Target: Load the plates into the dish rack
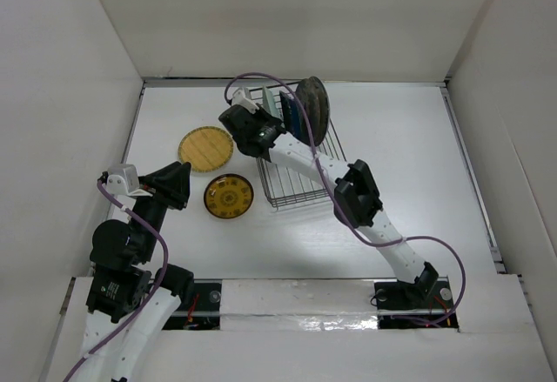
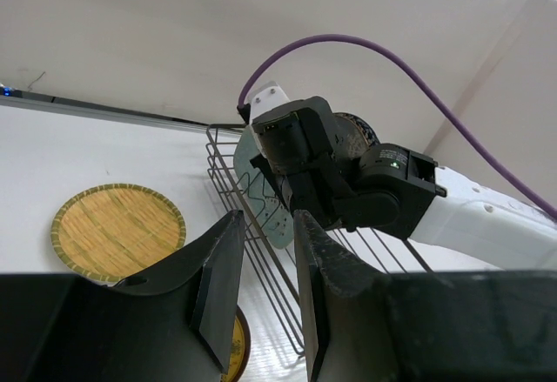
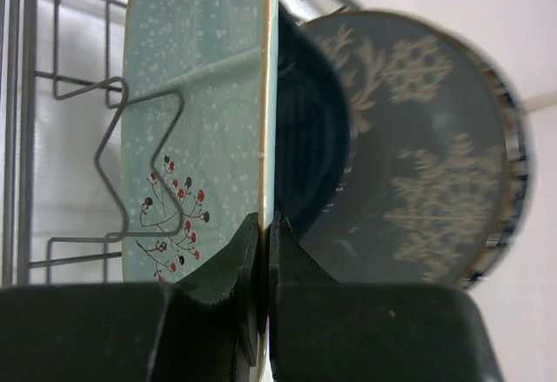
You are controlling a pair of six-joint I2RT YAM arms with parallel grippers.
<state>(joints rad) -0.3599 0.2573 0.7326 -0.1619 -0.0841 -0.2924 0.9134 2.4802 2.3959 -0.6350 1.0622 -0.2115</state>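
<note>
The right gripper was closed tight on the thin rim of the pale mint plate. The plate stood upright on its edge at the far end of the dish rack, with one bent wire tine crossing in front of its face. Directly behind it stood the navy plate and then the grey plate with white motifs; the mint plate was very near to the navy one, and I could not tell if they touched.

The left gripper hung with its jaws parted and nothing between them, high over the left edge of the table. The yellow-tan plate and the small dark mandala plate lay flat on the table, left of the rack.

I judged the step in hand to be seating the mint plate in its slot and letting it go. To do this well I wanted to lower it until its rim sat on the bottom wires between two tines; I would keep it upright and not press it toward the navy plate; I would part the fingers only when the plate leaned on a tine by itself. After that I planned to draw back along the plane of the plate, so that no finger dragged it out. The pinch was on a narrow edge only, so I feared the plate could swing or tip onto its neighbour.
</note>
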